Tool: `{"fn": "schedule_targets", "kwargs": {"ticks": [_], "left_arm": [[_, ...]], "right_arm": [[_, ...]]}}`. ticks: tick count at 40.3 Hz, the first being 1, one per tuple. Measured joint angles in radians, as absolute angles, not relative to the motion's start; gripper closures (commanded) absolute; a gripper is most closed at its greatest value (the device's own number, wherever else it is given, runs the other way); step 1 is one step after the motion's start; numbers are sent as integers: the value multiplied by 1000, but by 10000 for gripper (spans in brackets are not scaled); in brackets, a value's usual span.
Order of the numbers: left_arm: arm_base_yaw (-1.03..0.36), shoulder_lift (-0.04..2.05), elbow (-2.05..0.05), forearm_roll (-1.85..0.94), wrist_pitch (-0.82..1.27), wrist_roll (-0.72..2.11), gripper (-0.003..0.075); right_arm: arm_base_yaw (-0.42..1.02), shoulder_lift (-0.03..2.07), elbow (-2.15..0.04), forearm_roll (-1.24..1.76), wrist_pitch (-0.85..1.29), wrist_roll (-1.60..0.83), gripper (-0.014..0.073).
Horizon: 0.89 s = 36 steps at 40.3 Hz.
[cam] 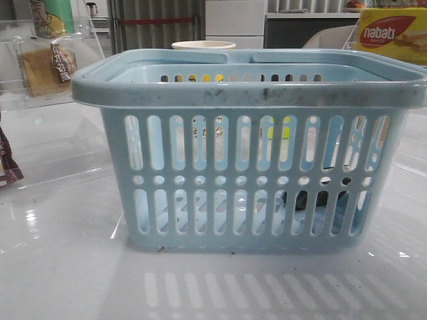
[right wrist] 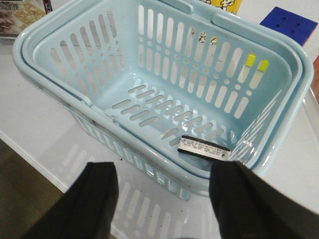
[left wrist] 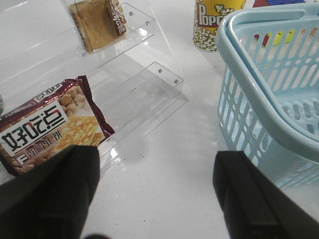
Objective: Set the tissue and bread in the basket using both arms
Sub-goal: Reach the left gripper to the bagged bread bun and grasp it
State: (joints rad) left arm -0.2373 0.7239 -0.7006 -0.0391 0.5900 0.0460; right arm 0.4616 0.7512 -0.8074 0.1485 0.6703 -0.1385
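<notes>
Basket first: large light-blue plastic basket (cam: 250, 150), rectangular w/ slotted and round-holed sides, fills centre of front view, sitting on glossy white table (cam: 60, 267). Thick rim is scuffed w/ dark marks along the near edge; two flat handles lie folded on the rim.

Tissue: small low dark grey-black pack (right wrist: 204, 148) w/ a white printed strip lies flat on the basket floor, lower centre-right of right wrist frame, tucked against the near wall close to a corner. In front view only dark patches show thru the lower-right slots (cam: 313, 200).

Bread: tan-brown piece in clear plastic wrapper w/ dark brown label (cam: 47, 67) sits upper left of front frame, on the upper step of a clear acrylic tiered stand (left wrist: 149, 74), well apart from basket. Same bread at top of left wrist frame, left of centre.

Left gripper (left wrist: 154, 189): two black fingers at bottom of left wrist frame, spread wide, nothing between them, over bare table between stand and basket. Right gripper (right wrist: 162, 199): black fingers at bottom of right wrist frame, also spread wide and empty, above the basket's near rim.

Other bits: dark maroon snack packet w/ cracker picture (left wrist: 50, 127) lies on the stand's lower step, left of left wrist frame. Yellow popcorn cup (left wrist: 214, 22) top centre, beside basket. Yellow and red "nabati" box (cam: 393, 33) upper right of front frame, behind basket. Blue block w/ small holes (right wrist: 291, 22) top right of right wrist frame.
</notes>
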Motion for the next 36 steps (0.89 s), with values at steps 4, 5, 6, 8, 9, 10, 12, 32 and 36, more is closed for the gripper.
{"fn": "schedule_targets", "kwargs": {"ticks": [4,5,6,8,9,10,12,32,36], "left_arm": [[-237,772,-731,-39,596,46,108],[-237,785,-741,-39,598,46,97],[-237,805,-754,-39,598,46,92],[-237,845,-782,-39,598,46,94],[-237,863,-795,-39,600,46,94],[-235,889,-814,-39,600,46,94],[-223,940,-850,-40,602,46,94],[19,1524,-1302,-329,678,211,95],[59,1621,-1391,-417,676,223,95]], "right_arm": [[462,740,-805,149,672,-139,83],[462,740,-803,149,672,-139,83],[462,740,-804,149,672,-139,83],[462,740,-804,149,674,-139,83],[462,740,-804,149,674,-139,83],[462,740,-804,149,674,-139,83],[462,740,-804,149,674,-139,83],[462,740,-804,149,674,-139,83],[462,740,-804,149,674,-141,83]]}}
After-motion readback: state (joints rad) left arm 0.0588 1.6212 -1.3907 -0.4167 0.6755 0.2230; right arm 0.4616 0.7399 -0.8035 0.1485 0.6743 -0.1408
